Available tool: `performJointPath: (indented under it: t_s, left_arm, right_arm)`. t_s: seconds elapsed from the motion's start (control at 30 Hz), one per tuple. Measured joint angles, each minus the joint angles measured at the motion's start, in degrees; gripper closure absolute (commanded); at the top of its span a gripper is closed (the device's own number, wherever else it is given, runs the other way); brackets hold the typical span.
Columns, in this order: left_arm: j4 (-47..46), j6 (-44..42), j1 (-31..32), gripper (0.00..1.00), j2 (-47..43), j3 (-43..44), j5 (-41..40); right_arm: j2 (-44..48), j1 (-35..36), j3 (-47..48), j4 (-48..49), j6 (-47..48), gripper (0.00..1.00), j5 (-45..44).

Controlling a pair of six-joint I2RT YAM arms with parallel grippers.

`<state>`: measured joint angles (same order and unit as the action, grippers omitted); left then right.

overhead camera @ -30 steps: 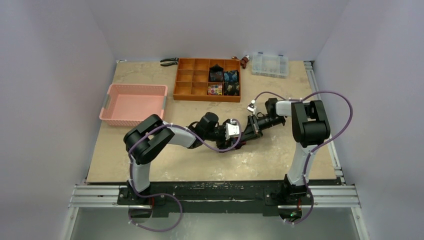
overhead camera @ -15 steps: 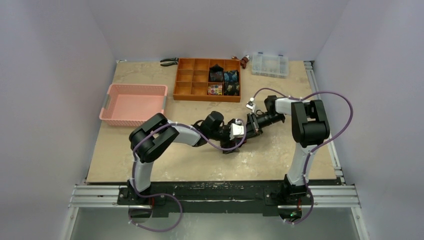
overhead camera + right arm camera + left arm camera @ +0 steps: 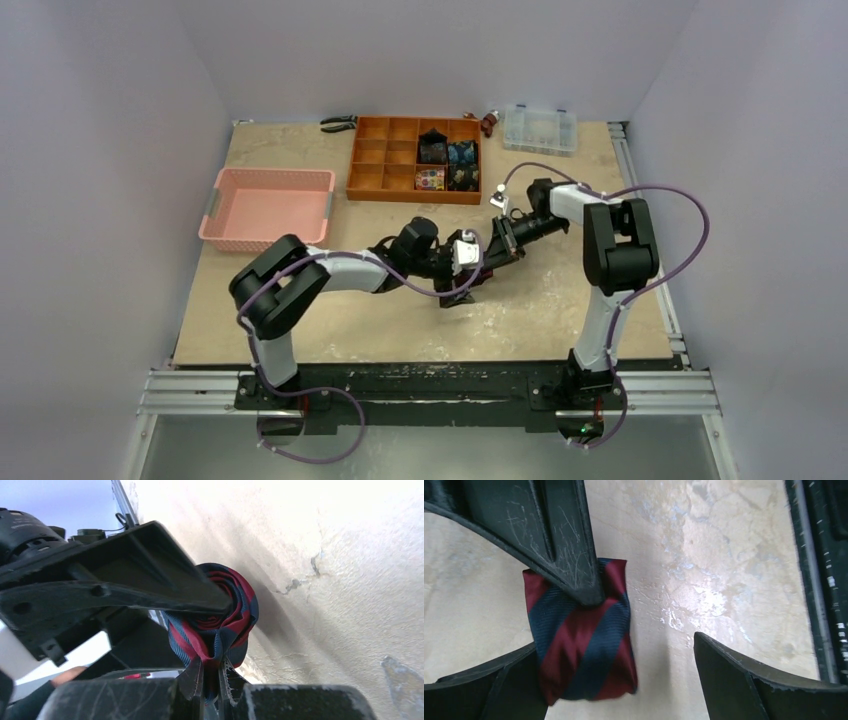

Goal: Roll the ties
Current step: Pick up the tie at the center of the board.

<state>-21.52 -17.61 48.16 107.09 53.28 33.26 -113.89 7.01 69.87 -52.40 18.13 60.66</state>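
The tie in the middle of the left wrist view is dark navy with broad, dark red diagonal stripes. The surface is beige, mottled with paler patches. At the upper left of the top view is a pink basket. To its right, an orange tray holds a black roll, a blue-patterned roll and a multicoloured roll. The cables are purple, and the arms are black and white.
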Motion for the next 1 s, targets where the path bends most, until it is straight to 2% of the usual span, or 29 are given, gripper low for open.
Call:
performJointPath:
  t_s: [0.17,0.3,0.4,0.5,0.63,0.67,0.77,0.83,0.9,0.93,1.0]
  left_arm:
    - [2.5,4.4,-3.8,0.0,-9.8,-3.1,2.4]
    - [8.0,7.5,-11.1,0.0,-18.9,-4.1,4.7]
    - [13.5,9.1,-15.1,0.0,-22.7,-2.4,-0.2]
    - [23.1,10.6,-16.3,0.0,-19.5,6.4,-8.6]
    - [36.5,17.0,-18.7,0.01,-6.7,28.3,-18.6]
    - [39.6,19.6,-19.9,0.04,-3.1,34.1,-21.1]
    - [44.3,24.3,-22.5,0.19,2.2,41.9,-26.8]
    - [46.6,26.2,-23.8,0.37,4.5,44.5,-30.4]
    - [48.2,27.7,-24.4,0.62,6.5,46.2,-33.0]
    - [48.7,28.0,-24.5,0.7,7.5,47.0,-33.4]
    - [49.1,28.4,-24.7,0.77,9.2,48.0,-33.7]
  right_arm:
    - [0.7,0.1,6.5,-4.2,1.6,1.0,-2.6]
    - [1.0,-0.2,14.9,-8.0,5.4,1.0,-7.1]
    - [1.0,-0.5,22.8,-11.5,8.3,1.0,-10.8]
    - [1.0,-0.8,30.3,-13.8,10.0,1.0,-14.0]
    - [0.8,-0.8,38.9,-15.4,10.5,1.0,-17.8]
    - [0.6,-0.8,41.3,-15.6,10.4,1.0,-19.1]
    - [0.6,-0.8,45.4,-15.4,9.7,1.0,-21.4]
    - [0.6,-0.8,47.1,-14.8,8.8,1.0,-22.9]
    - [0.6,-0.8,48.2,-14.1,7.8,1.0,-24.4]
    - [0.5,-0.8,48.7,-13.9,7.3,1.0,-25.0]
    - [0.0,-0.8,49.7,-13.8,6.6,1.0,-25.7]
